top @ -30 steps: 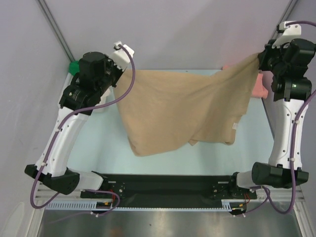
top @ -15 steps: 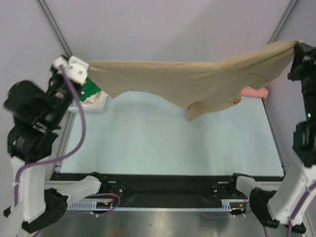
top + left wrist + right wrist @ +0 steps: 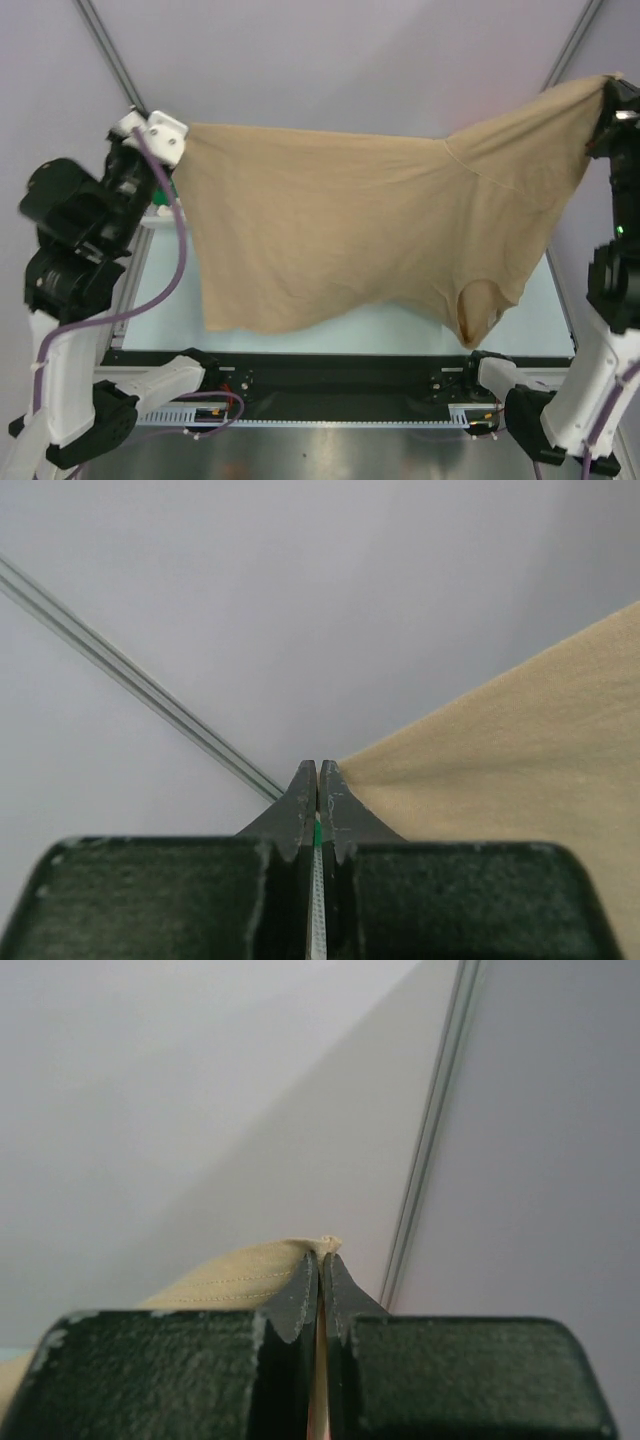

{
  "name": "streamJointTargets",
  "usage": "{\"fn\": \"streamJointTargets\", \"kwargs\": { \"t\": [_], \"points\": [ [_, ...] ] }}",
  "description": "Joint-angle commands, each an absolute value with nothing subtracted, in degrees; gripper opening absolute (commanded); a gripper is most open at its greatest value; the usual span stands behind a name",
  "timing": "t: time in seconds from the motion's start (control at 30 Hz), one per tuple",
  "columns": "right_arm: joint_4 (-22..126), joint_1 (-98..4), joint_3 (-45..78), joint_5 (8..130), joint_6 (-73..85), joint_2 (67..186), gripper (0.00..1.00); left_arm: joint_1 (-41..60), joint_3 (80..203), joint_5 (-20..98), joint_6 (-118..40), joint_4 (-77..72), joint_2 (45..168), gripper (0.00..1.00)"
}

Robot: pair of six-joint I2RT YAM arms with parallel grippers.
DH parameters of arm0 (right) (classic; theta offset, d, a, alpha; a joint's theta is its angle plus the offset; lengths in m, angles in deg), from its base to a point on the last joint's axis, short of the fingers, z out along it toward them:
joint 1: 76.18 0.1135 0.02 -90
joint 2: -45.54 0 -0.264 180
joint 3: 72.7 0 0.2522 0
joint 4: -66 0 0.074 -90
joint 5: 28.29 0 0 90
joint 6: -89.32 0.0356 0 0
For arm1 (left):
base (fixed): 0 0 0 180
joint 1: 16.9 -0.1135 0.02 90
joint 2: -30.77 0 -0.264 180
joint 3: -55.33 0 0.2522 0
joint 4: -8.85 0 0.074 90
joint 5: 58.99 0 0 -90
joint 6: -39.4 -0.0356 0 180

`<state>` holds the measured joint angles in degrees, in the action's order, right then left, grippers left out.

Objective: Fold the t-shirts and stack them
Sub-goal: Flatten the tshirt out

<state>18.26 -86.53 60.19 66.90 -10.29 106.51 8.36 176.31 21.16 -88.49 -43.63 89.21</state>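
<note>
Okay, we hold the tan t-shirt (image 3: 340,235) spread wide above the table (image 3: 165,300). Left gripper (image 3: 317,772) and right gripper (image 3: 321,1257) each sit clamped on a top corner.

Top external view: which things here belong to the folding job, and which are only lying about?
Belong to the job:
- tan t-shirt, hanging spread in the air
- left gripper and right gripper, each shut on one end of it

Only there:
- pale blue table
- black base rail
</note>
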Motion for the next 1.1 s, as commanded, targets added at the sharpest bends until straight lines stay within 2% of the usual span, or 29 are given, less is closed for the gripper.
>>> {"fn": "streamJointTargets", "kwargs": {
  "t": [0.0, 0.2, 0.33, 0.5, 0.77, 1.07],
  "points": [
    [24.46, -86.90, 55.16, 67.94, -11.85, 111.54, 0.00, 7.19, 172.82, 17.38, -88.93, -40.95, 94.04, 0.01],
    [26.92, -86.90, 42.16, 74.97, -10.27, 117.07, 0.00, 2.19, 164.48, 24.30, -80.06, -41.74, 103.00, 0.00],
    [30.17, -86.81, 30.04, 75.42, -10.52, 122.42, 0.00, -2.56, 155.17, 26.60, -75.48, -36.39, 108.81, 0.00],
    [34.57, -84.71, 23.42, 73.49, -14.04, 130.87, 0.00, -4.77, 149.78, 28.54, -75.13, -29.62, 121.35, 0.00],
    [36.68, -80.84, 31.05, 69.89, -17.03, 148.00, 0.00, -6.61, 159.08, 26.79, -75.57, -28.02, 137.72, 0.01],
    [35.98, -79.61, 35.28, 67.60, -21.50, 152.68, 0.00, -9.86, 169.98, 30.12, -73.02, -29.43, 145.81, 0.01]
  ]
}}
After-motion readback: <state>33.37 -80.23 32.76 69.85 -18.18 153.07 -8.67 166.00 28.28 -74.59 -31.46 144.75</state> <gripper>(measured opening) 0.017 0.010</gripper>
